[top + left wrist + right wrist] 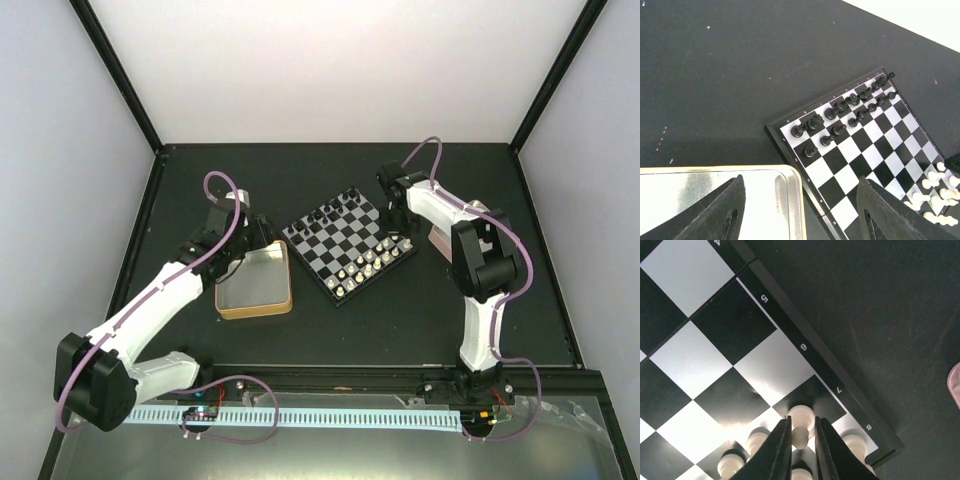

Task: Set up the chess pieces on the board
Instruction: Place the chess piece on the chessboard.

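One cream piece sits clamped between fingers of the right gripper, base visible. Left gripper fingers stand wide apart, cropped at frame bottom, over the board corner.

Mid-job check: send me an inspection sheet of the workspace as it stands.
Surface: dark table, a few pale specks.
Job's things: board angled at centre; black pieces in two rows at one edge, white pieces along the opposite edge.
Clutter: gold-rimmed tin left of board, nothing seen inside; pink tray partly hidden behind right arm.
End effectors: left end effector open, over tin corner; right end effector shut on white piece.
Cables: purple cables loop along both arms.
Surroundings: pale walls, black frame.
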Motion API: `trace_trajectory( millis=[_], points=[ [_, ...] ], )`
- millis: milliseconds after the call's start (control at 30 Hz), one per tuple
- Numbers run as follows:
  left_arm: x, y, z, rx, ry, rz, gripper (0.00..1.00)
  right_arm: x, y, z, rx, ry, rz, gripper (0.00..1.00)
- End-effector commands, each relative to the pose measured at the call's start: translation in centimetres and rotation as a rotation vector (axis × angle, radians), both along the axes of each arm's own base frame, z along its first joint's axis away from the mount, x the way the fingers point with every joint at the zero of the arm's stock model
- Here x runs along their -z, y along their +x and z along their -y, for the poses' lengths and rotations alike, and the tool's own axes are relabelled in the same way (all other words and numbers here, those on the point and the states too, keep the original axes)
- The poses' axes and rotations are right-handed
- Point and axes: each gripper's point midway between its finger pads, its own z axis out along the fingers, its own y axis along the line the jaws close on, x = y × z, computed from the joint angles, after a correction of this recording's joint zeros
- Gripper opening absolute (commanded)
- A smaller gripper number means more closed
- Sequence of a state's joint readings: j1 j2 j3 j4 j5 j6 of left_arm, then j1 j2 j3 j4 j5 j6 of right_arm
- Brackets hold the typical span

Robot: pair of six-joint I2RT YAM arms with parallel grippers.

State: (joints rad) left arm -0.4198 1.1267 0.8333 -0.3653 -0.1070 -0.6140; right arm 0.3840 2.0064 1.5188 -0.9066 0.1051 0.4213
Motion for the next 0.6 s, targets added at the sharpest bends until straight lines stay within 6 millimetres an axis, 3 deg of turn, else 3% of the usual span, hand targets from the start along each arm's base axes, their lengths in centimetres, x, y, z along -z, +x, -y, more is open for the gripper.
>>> trace_trajectory(
  millis=[0,133,400,567],
  points=[
    [-2.2,1.0,0.3,-0.005,-0.033,0.048,0.63,-0.2,0.8,0.9,0.017,-0.051,0.010,0.19],
    [-3.3,0.9,0.4,-0.001,-0.051,0.072,0.64,-1.6,1.1,0.8,0.019,-0.039,0.033,0.29],
    [-6.8,-0.8,0.3,0.042,-0.080,0.134,0.73,-7.6,0.7,1.2,0.045,-0.006,0.138,0.35],
    [-8.7,-2.6,0.2,0.086,-0.095,0.174,0.76,-8.5,-0.5,1.6,0.039,0.004,0.143,0.34]
  ],
)
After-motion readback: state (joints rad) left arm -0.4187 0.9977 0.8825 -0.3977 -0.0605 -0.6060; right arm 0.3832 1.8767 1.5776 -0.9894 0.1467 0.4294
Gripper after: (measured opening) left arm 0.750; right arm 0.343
